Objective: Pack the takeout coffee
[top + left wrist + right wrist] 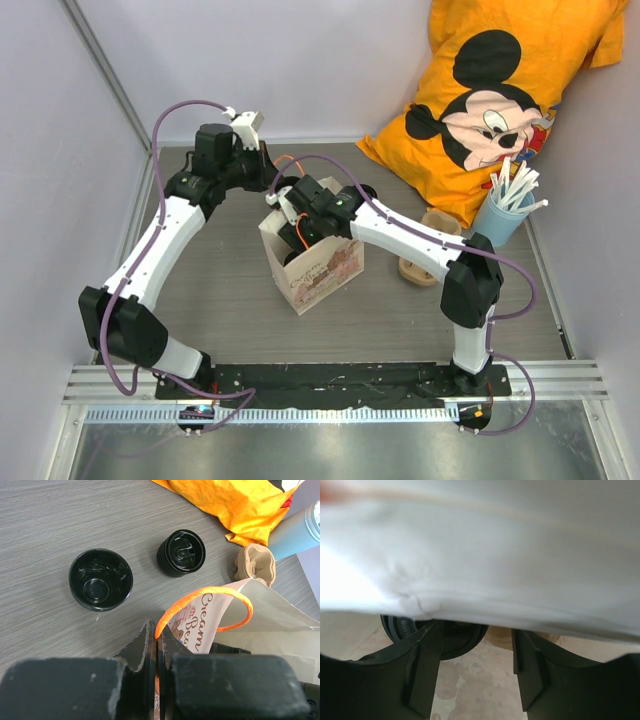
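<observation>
In the left wrist view an open black cup [100,579] stands on the table, and beside it a stack of black lids. My left gripper [159,639] is shut on the orange handle [200,596] of the white paper bag [265,625]; in the top view it [272,195] is at the bag's [320,272] far rim. My right gripper [300,238] reaches down into the bag. In its wrist view its jaws [475,632] stand open and empty, with a round black item [455,639] lying inside the bag behind the left finger [422,665].
A beige pulp cup carrier [425,262] lies right of the bag, also in the left wrist view [256,564]. A light blue cup of white straws [505,212] stands at the back right. An orange Mickey Mouse pillow [500,90] fills the far right corner.
</observation>
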`<state>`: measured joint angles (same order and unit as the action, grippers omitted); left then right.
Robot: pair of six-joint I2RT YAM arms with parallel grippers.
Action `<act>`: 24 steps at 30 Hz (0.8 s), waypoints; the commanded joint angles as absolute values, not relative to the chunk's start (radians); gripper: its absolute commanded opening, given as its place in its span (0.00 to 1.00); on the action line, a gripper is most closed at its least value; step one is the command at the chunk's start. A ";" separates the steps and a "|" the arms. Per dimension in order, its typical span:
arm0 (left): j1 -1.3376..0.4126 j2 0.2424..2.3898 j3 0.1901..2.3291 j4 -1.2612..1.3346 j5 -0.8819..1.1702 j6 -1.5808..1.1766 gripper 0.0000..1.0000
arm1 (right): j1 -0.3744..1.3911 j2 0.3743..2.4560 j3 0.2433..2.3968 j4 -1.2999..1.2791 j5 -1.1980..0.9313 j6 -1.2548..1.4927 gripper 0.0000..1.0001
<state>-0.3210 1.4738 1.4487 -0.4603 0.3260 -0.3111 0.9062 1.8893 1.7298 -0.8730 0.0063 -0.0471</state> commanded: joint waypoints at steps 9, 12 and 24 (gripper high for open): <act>-0.325 1.443 1.450 -0.394 0.327 -0.313 0.00 | 0.928 1.781 1.787 -0.894 -0.026 -0.127 0.76; -0.325 1.448 1.451 -0.393 0.327 -0.311 0.00 | 0.928 1.767 1.787 -0.894 -0.038 -0.138 0.79; -0.325 1.442 1.450 -0.394 0.319 -0.310 0.00 | 0.927 1.735 1.795 -0.907 -0.060 -0.170 0.81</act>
